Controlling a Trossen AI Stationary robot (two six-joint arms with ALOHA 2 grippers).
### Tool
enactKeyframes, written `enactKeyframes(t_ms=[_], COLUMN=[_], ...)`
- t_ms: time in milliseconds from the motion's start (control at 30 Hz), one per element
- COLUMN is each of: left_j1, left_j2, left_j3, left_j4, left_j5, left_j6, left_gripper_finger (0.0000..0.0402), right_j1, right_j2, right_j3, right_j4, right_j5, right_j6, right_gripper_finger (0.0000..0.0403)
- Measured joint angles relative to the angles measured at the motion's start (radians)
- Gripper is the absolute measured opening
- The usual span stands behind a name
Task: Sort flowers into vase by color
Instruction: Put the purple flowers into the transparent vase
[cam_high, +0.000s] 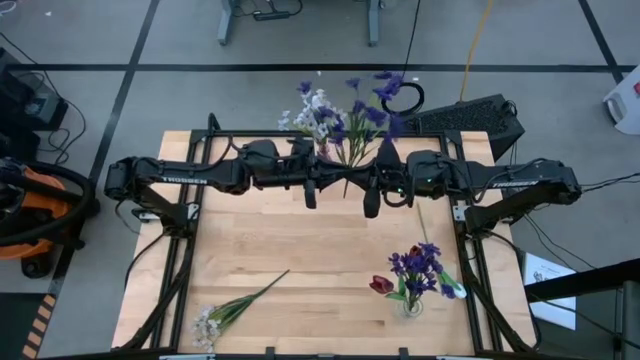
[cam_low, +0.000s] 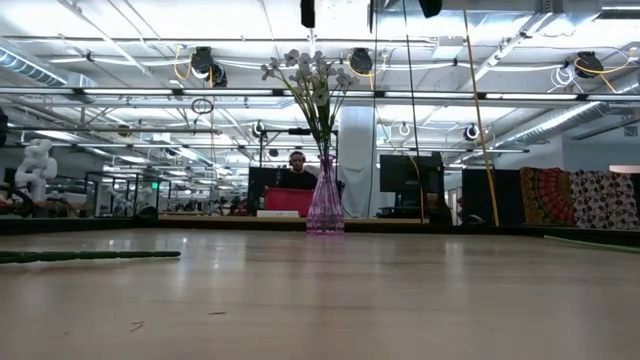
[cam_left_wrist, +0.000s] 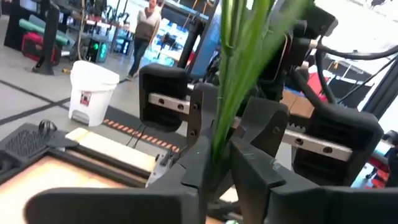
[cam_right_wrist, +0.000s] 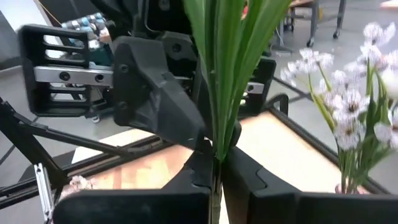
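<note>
Above the middle of the table my two grippers meet tip to tip at one flower: purple blossoms (cam_high: 366, 112) on a green stem (cam_high: 346, 182) with long leaves (cam_right_wrist: 227, 56). My right gripper (cam_right_wrist: 217, 168) is shut on the stem. My left gripper (cam_left_wrist: 217, 171) is open, one finger on each side of the same stem; whether they touch it I cannot tell. A pink glass vase (cam_low: 325, 205) at the far edge holds white flowers (cam_high: 310, 108). A second vase (cam_high: 412, 303) near right holds purple flowers (cam_high: 415, 265) and a dark red tulip (cam_high: 381, 285). My right gripper pinches the green stem (cam_right_wrist: 217, 155) between its two fingers, just below where the long leaves spread. The fingers come level from the table's right and lie across the stem. The flower stands roughly upright, lifted clear of the table, its blossoms toward the far edge.
A spray of tiny white blossoms (cam_high: 228, 312) lies flat on the wood near the front left corner, its stem (cam_low: 90, 256) pointing toward the middle. A white bin (cam_left_wrist: 93, 93) and people stand in the room beyond the table.
</note>
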Motion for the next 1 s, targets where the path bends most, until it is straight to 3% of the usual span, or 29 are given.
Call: enactKeyframes(t_ms=[233, 433, 667, 1000], left_j1=[0.005, 0.005, 0.005, 0.005], left_j2=[-0.024, -0.088, -0.142, -0.133], left_j3=[-0.001, -0.002, -0.002, -0.002], left_j4=[-0.062, -0.171, -0.368, -0.475], left_j5=[0.035, 0.098, 0.070, 0.056], left_j6=[0.000, 0.028, 0.107, 0.112], left_gripper_finger=[0.0121, 0.0139, 0.0140, 0.0140], right_j1=[0.000, 0.054, 0.265, 0.578], right_j2=[-0.032, -0.147, -0.207, -0.047], right_j3=[0.000, 0.001, 0.097, 0.408], right_j4=[-0.039, -0.137, -0.330, -0.489], right_j5=[0.012, 0.164, 0.383, 0.620], right_j6=[0.038, 0.088, 0.156, 0.199], right_gripper_finger=[0.0003, 0.0002, 0.0001, 0.0000])
